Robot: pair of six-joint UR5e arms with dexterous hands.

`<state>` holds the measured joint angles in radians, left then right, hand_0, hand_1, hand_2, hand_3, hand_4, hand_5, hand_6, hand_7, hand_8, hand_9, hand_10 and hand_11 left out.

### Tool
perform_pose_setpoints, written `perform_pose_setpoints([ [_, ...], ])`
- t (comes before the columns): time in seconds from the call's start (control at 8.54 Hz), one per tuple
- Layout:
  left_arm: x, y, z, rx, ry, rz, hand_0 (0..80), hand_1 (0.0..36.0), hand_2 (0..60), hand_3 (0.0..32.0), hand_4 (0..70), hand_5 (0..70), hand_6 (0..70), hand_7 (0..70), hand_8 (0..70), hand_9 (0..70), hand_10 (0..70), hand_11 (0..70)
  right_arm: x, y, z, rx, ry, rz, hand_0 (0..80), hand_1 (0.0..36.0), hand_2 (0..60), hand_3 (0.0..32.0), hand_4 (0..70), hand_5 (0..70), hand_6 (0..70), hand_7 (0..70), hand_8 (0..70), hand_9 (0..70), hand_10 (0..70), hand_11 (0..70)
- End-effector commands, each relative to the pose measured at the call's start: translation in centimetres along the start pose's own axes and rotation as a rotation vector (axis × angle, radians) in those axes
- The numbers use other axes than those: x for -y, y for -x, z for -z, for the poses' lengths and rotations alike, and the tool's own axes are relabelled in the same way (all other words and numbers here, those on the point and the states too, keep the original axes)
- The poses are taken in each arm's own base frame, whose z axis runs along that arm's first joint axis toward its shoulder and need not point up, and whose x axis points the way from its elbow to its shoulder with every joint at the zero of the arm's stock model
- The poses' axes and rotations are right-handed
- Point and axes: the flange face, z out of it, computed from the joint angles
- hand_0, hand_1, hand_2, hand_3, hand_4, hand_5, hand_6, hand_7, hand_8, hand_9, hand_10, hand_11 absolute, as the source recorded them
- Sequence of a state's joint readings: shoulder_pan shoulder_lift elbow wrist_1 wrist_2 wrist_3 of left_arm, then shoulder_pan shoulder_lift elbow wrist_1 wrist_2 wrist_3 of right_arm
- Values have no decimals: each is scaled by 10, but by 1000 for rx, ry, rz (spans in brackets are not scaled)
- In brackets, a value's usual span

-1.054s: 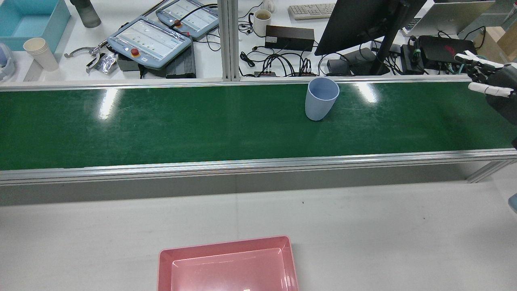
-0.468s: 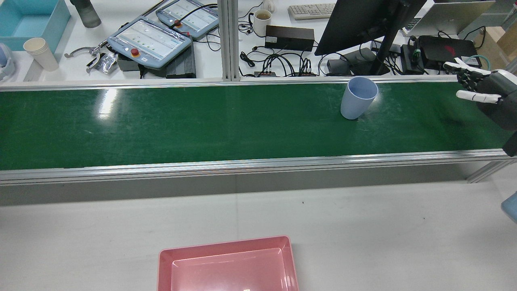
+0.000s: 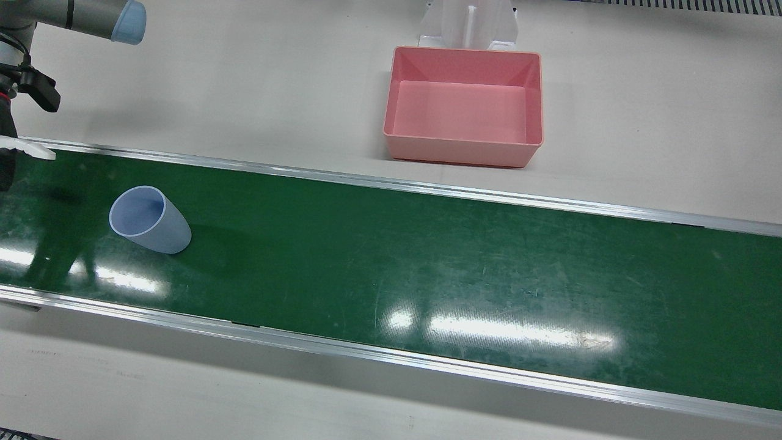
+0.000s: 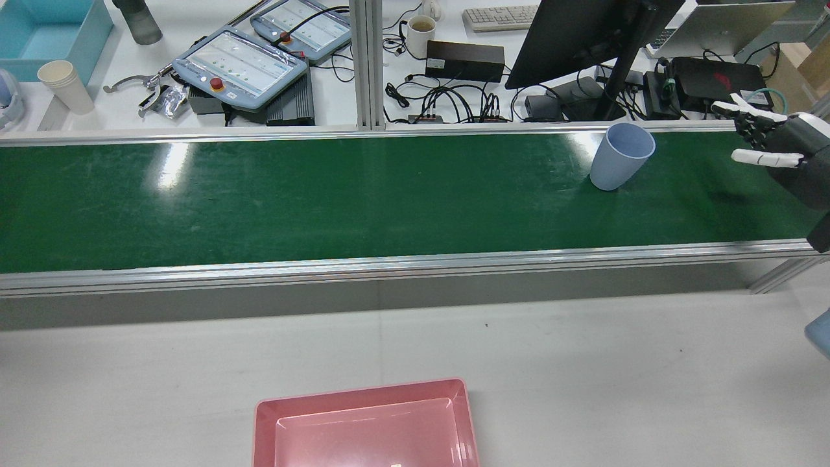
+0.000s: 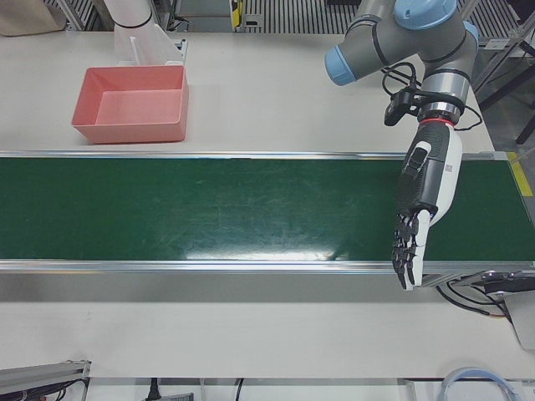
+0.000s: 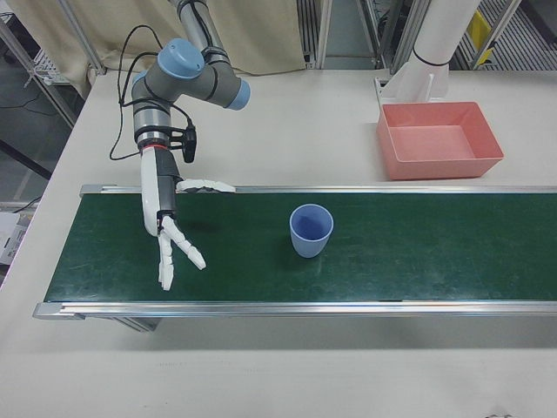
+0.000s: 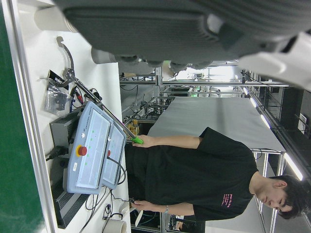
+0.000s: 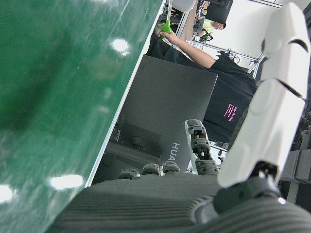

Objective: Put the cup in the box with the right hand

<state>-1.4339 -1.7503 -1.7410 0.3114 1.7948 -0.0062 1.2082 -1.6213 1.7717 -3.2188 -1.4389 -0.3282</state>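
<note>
A light blue cup (image 4: 619, 157) stands upright on the green conveyor belt (image 4: 324, 201), toward its right end in the rear view. It also shows in the front view as the cup (image 3: 149, 220) and in the right-front view as the cup (image 6: 311, 231). My right hand (image 4: 775, 135) hovers open over the belt's right end, fingers spread, a gap away from the cup; the same right hand (image 6: 163, 213) holds nothing. The pink box (image 4: 363, 389) sits empty on the white table, off the belt. My left hand (image 5: 418, 209) hangs open over the belt's other end.
Behind the belt a bench carries a monitor (image 4: 583, 32), two teach pendants (image 4: 240, 65), cables, a mug (image 4: 420, 34) and paper cups (image 4: 65, 84). A person (image 7: 194, 179) stands at that bench. Aluminium rails (image 4: 389, 263) edge the belt.
The cup has travelled to the right along the belt in the rear view, closing on my right hand. The right hand shifted slightly left and stays open.
</note>
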Motion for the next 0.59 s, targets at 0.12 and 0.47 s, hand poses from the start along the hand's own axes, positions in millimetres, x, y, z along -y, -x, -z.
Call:
perform_pose_setpoints([
  [0.12, 1, 0, 0, 0, -1, 0, 0, 0, 0, 0, 0, 0, 0, 0, 0, 0, 0, 0, -2, -8, -1, -18, 3, 19, 466, 170, 142, 0, 0, 48, 20, 29, 22, 14, 0, 0],
  [0.47, 1, 0, 0, 0, -1, 0, 0, 0, 0, 0, 0, 0, 0, 0, 0, 0, 0, 0, 16, -23, 1, -46, -32, 29, 464, 166, 139, 0, 0, 48, 19, 18, 25, 18, 0, 0],
])
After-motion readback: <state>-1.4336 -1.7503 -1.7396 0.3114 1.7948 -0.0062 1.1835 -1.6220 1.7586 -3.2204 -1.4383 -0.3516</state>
